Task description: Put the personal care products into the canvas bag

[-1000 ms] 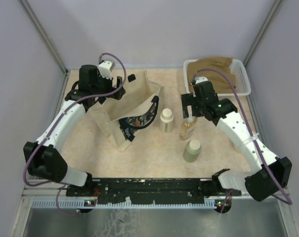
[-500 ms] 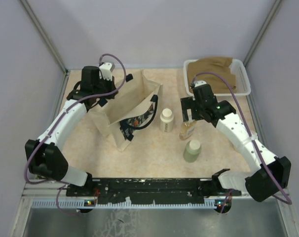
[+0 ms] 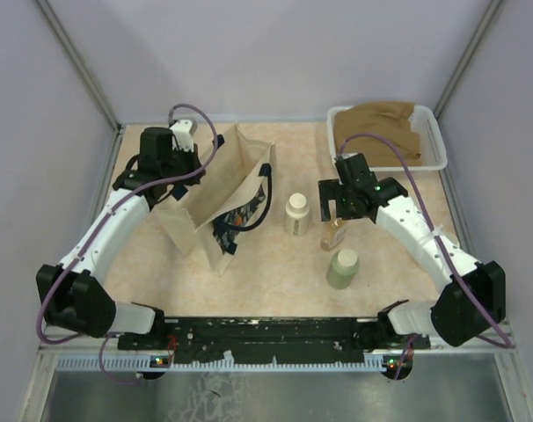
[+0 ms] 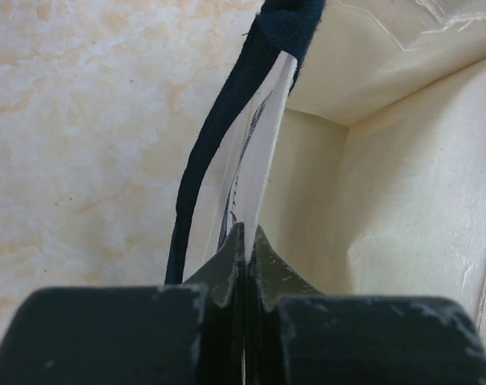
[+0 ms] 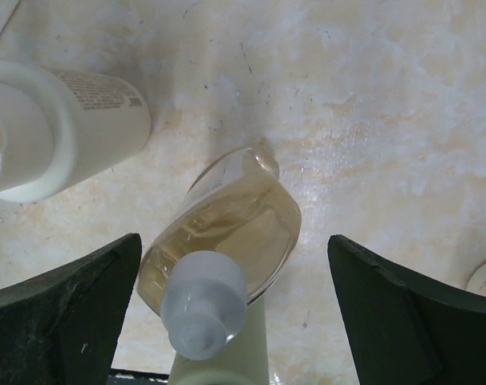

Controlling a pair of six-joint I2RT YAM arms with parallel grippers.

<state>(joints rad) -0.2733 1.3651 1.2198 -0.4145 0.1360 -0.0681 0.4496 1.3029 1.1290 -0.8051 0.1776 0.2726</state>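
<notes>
The canvas bag [image 3: 215, 204] stands at centre left, its mouth facing up and a navy handle [image 4: 227, 136] along its rim. My left gripper [image 3: 180, 177] is shut on the bag's left wall; in the left wrist view the fabric [image 4: 263, 152] is pinched between the closed fingertips of that gripper [image 4: 247, 234]. The cream bottle [image 3: 296, 214], amber bottle [image 3: 334, 233] and olive-green cylinder [image 3: 342, 268] stand on the table right of the bag. My right gripper [image 3: 337, 207] hovers open over the amber bottle [image 5: 227, 228], a finger on each side and apart from it. The cream bottle [image 5: 62, 128] sits to the left.
A white tray [image 3: 435, 145] holding a brown cloth [image 3: 383, 132] sits at the back right. The green cylinder [image 5: 227, 357] shows just under the amber bottle's cap in the right wrist view. The enclosure's walls rise at left, right and back.
My left gripper has shut on the bag's wall and drawn it slightly toward the front, standing the bag more upright. My right gripper has shifted slightly left, over the amber bottle.
</notes>
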